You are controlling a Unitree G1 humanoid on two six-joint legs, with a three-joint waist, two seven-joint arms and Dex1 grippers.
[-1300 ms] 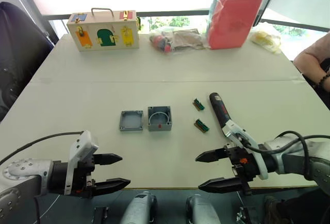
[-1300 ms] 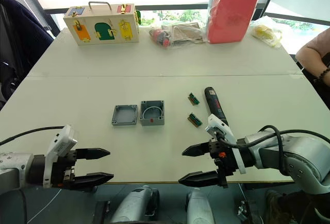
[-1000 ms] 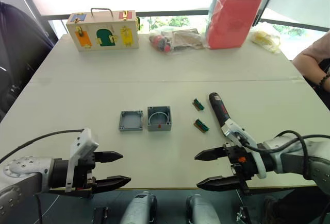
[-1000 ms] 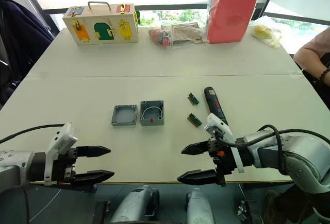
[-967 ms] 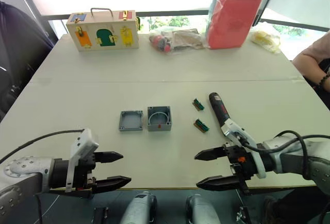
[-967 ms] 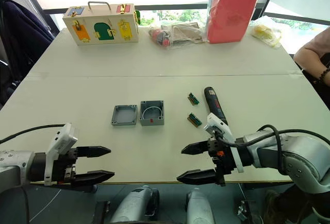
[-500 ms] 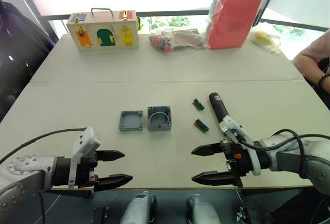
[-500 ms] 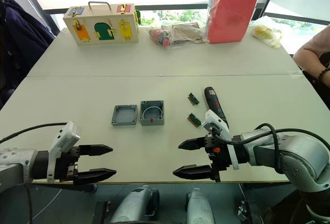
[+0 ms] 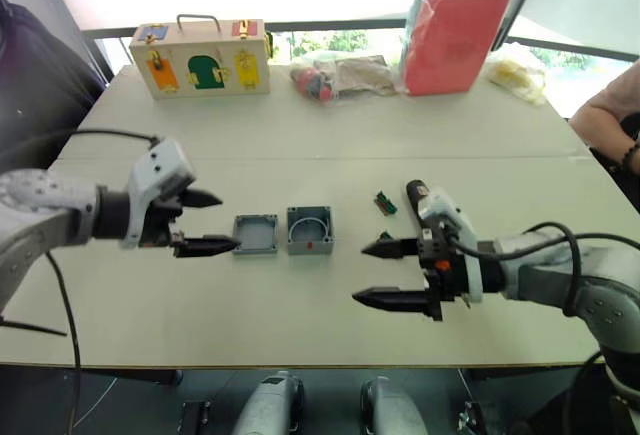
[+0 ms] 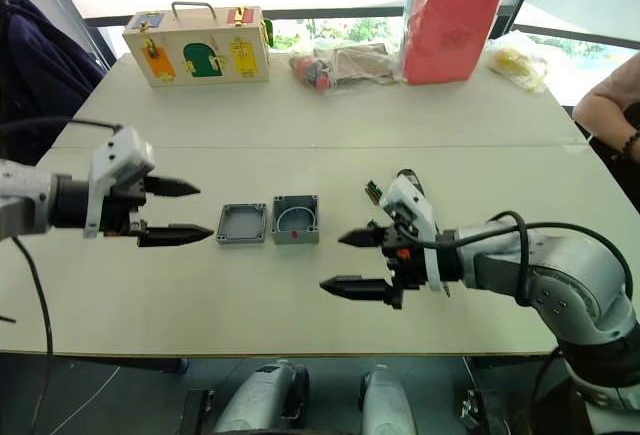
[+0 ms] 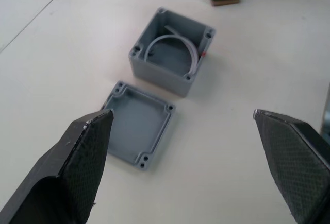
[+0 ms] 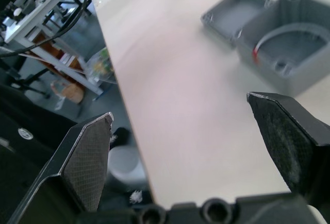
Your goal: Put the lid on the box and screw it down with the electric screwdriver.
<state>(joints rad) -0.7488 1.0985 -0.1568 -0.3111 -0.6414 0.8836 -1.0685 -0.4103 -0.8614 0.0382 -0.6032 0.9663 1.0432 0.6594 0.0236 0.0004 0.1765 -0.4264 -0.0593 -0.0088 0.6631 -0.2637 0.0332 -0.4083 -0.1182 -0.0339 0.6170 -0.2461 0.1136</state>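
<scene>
Grey lid (image 9: 254, 234) beside box (image 9: 309, 230), touching perhaps; no legible writing. Left gripper (image 9: 204, 222) and right gripper (image 9: 386, 273) spread wide, empty.

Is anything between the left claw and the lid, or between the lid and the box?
Nothing visible. The left claw hangs open just left of the flat square grey plastic lid, bare table between them. The deeper grey plastic box sits open-topped immediately right of it.
</scene>
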